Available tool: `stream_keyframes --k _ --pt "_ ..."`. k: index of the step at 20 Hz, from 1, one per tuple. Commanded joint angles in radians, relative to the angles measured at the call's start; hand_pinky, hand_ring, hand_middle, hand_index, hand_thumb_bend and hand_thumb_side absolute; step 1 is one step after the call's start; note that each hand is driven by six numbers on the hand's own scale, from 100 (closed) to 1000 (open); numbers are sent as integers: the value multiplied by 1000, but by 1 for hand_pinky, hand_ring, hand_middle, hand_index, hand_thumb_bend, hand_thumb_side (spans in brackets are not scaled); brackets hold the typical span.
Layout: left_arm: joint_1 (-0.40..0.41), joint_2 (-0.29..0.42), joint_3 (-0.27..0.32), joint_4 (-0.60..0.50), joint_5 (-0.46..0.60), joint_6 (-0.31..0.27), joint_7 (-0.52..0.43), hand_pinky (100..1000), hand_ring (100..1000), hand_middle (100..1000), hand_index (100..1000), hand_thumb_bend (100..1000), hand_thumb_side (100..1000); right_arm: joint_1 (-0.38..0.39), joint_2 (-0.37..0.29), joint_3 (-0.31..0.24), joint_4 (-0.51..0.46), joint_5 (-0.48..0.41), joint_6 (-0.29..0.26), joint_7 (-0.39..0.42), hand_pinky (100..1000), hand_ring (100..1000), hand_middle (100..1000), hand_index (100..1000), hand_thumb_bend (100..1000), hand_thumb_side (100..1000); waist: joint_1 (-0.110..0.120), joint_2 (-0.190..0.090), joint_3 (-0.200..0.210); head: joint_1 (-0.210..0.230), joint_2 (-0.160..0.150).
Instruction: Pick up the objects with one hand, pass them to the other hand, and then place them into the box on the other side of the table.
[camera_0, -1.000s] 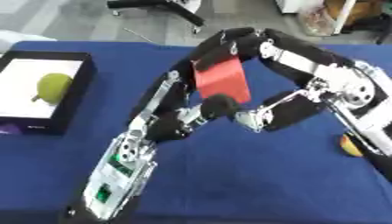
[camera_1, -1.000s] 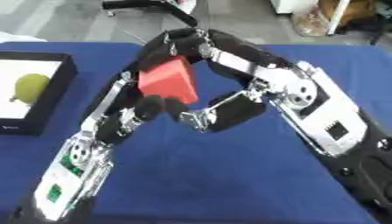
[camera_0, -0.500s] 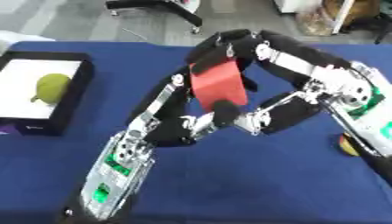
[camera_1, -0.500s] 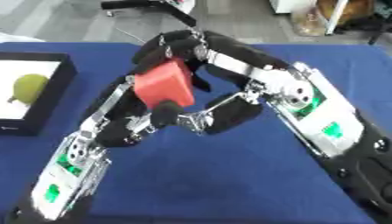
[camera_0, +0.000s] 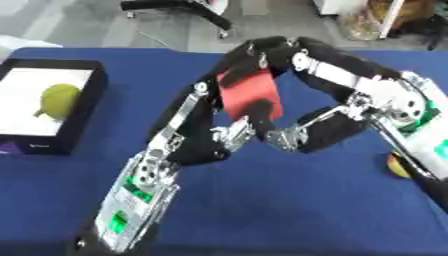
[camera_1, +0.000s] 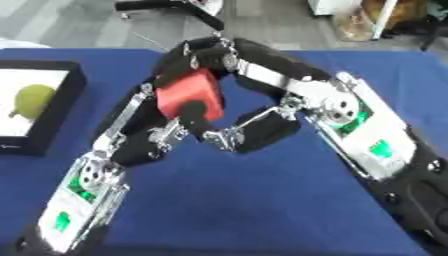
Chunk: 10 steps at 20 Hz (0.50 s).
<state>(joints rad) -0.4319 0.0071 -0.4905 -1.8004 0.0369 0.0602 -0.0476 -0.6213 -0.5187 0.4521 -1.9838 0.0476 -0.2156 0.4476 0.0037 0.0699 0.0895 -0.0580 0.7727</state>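
A red block (camera_0: 249, 94) hangs above the middle of the blue table, where my two hands meet. My left hand (camera_0: 255, 113) comes up from the lower left, with a dark finger curled across the block's front. From the right, my right hand (camera_0: 269, 50) arches over and closes on the block's top edge. The arms hide the far side of the block. At the left edge stands a black box (camera_0: 86, 102) with a white floor, and a green pear (camera_0: 58, 100) lies in it.
A small yellow-orange object (camera_0: 398, 166) lies on the blue cloth (camera_0: 280, 200) at the right, partly behind my right arm. A black chair base (camera_0: 179, 7) stands on the floor beyond the table's far edge.
The red block and both hands have stayed at about the same height; the hands stay closed on it. The box and pear have not moved.
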Motion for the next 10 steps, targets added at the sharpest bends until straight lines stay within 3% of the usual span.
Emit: stream_keyframes --k 1,3,6,10 --pt "-21 -10 3 -11 12 6 60 874 689 341 556 100 415 -14 -9 -1 -16 -10 -34 32 756 959 950 740 100 100 -1 -9 -1 3 -3" --pt "-20 -9 1 -9 14 9 76 874 686 337 552 100 410 -14 -9 -6 -16 -11 -60 40 790 989 985 797 108 100 0 -9 -3 6 -3" --pt "-19 -6 3 -5 13 12 88 874 685 334 551 100 408 -17 -11 -18 -16 -19 -101 39 847 1000 1000 881 324 350 0 -9 -4 10 -3" --pt "-23 4 20 6 -4 15 108 873 688 335 552 100 403 -27 -18 -42 -16 -56 -152 44 889 1000 1000 929 421 478 1 -11 -5 15 -3"
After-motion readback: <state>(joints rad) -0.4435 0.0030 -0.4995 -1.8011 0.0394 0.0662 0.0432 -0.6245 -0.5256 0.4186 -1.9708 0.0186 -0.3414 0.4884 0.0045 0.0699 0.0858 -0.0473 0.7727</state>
